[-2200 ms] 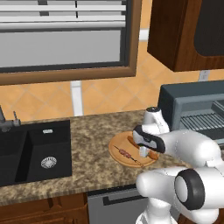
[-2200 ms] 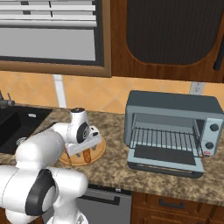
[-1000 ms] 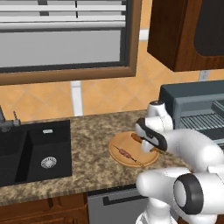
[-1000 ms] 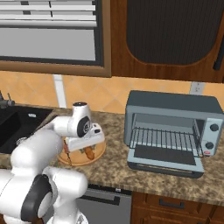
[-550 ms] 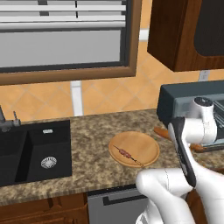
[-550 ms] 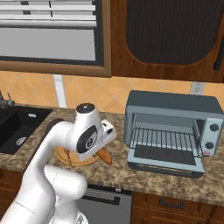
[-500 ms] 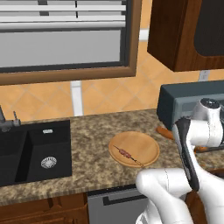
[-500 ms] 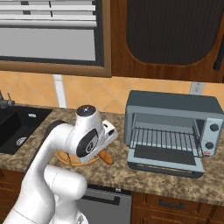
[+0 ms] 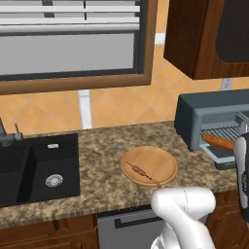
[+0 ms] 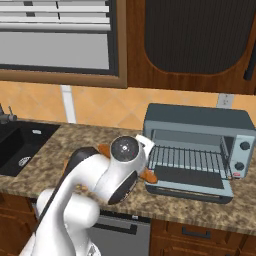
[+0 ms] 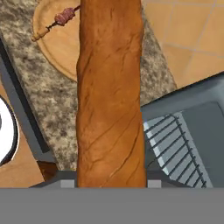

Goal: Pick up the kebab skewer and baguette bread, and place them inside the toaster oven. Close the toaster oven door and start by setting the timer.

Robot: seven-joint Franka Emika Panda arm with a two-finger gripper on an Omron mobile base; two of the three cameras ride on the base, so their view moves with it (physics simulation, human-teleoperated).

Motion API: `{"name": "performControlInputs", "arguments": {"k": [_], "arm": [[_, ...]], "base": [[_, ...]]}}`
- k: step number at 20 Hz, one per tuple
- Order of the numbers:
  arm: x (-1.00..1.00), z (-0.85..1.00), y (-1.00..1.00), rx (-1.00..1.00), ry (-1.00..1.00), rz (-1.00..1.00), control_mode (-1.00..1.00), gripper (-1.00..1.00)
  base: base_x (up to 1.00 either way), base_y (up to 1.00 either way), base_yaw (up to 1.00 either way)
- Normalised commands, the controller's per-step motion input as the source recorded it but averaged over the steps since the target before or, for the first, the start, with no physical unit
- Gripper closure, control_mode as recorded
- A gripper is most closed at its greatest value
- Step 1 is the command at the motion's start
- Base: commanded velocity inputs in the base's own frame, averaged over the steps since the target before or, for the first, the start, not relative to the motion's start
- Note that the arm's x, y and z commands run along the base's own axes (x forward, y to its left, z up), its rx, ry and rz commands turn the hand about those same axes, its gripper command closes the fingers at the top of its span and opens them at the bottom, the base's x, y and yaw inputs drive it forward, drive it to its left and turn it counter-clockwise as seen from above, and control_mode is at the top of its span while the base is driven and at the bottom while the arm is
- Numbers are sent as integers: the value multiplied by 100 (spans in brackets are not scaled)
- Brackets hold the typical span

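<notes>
My gripper point(image 11: 110, 183) is shut on the baguette bread point(image 11: 111, 96), a thick orange-brown loaf that runs up the middle of the hand view between the fingertips. From the left base view the baguette bread point(image 9: 219, 142) hangs just in front of the toaster oven point(image 9: 209, 116) opening, over the lowered toaster oven door point(image 10: 192, 185). Both ends of the loaf point(image 10: 148, 175) stick out behind my wrist. The kebab skewer point(image 9: 142, 171) lies on the round wooden board point(image 9: 163, 160), left of the oven. The wire rack point(image 10: 187, 159) inside is bare.
A black sink point(image 9: 34, 168) is set into the granite counter point(image 9: 102, 146) at the far left. Two knobs point(image 10: 244, 146) sit on the oven's right side. A dark wooden cabinet point(image 10: 195, 40) hangs above the oven.
The gripper lifted the baguette off the wooden board and carried it right to the oven's open front. The skewer stayed on the board.
</notes>
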Motion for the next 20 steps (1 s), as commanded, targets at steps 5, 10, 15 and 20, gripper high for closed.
{"name": "performControlInputs", "arguments": {"k": [5,10,15,20], "arm": [[15,28,-76,-3,-17,16,-100,100],[49,2,-27,-2,-17,5,-100,100],[58,1,-38,-8,-4,2,-100,100],[62,-2,-48,-11,1,2,-100,100]], "base": [[0,0,0],[0,0,0],[0,0,0],[0,0,0]]}}
